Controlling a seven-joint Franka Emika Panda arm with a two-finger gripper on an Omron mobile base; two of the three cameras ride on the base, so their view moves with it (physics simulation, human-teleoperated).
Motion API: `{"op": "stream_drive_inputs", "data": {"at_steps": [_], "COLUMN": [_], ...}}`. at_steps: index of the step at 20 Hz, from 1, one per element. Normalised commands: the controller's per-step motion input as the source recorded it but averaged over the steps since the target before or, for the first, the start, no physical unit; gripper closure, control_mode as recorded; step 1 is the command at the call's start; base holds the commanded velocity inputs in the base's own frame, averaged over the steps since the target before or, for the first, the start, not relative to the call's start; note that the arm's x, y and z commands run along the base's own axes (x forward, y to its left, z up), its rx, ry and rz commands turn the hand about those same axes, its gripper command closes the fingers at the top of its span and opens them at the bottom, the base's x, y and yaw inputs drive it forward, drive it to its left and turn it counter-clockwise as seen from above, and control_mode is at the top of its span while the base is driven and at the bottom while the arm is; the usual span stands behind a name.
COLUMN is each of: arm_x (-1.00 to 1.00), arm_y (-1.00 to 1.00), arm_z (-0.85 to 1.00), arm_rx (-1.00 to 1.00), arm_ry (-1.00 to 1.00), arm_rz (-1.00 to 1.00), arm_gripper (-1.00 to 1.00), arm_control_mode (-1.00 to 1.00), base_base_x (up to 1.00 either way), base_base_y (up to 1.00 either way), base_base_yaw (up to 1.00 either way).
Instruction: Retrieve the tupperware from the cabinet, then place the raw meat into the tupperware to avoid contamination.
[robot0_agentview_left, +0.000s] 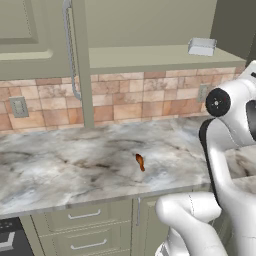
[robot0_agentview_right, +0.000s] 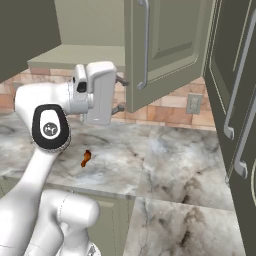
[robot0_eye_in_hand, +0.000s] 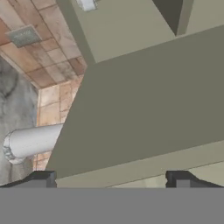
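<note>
Tupperware (robot0_agentview_left: 202, 46) left of gripper (robot0_agentview_right: 119, 94).

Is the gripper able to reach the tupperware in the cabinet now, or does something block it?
Probably yes. The cabinet door stands open and the tupperware sits uncovered near the shelf's front edge. The gripper is open, at about shelf height by the door's edge, and must move left around the door first.

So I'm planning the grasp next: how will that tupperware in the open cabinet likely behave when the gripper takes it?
The tupperware looks small, shallow and thin-walled, so it is probably light and may slide on the smooth cabinet shelf if nudged. Its low, flat shape makes tipping unlikely. The walls might flex a little under the open gripper closing.
</note>
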Motion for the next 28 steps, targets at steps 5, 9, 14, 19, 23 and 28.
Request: {"op": "stream_drive_inputs", "data": {"at_steps": [5,9,14,19,23,28], "arm_x": [0.13,0.07,0.00,0.15,0.46,0.62], "arm_y": [-0.03,0.15,0.21,0.02,0.03,0.01], "arm_z": [-0.13,-0.01,0.00,0.01,-0.01,-0.04], "arm_rx": [-0.06,-0.05,-0.06,-0.05,-0.09,-0.08], "arm_ry": [0.00,-0.03,-0.08,-0.03,0.00,0.00], "arm_rz": [-0.10,0.00,0.00,-0.09,-0.17,-0.18], "arm_gripper": [-1.00,-1.00,-1.00,-1.00,-1.00,-1.00], "arm_control_mode": [-1.00,-1.00,-1.00,-1.00,-1.00,-1.00], "base_base_x": [0.00,0.00,0.00,0.00,0.00,0.00], "base_base_y": [0.00,0.00,0.00,0.00,0.00,0.00], "base_base_yaw": [0.00,0.00,0.00,0.00,0.00,0.00]}}
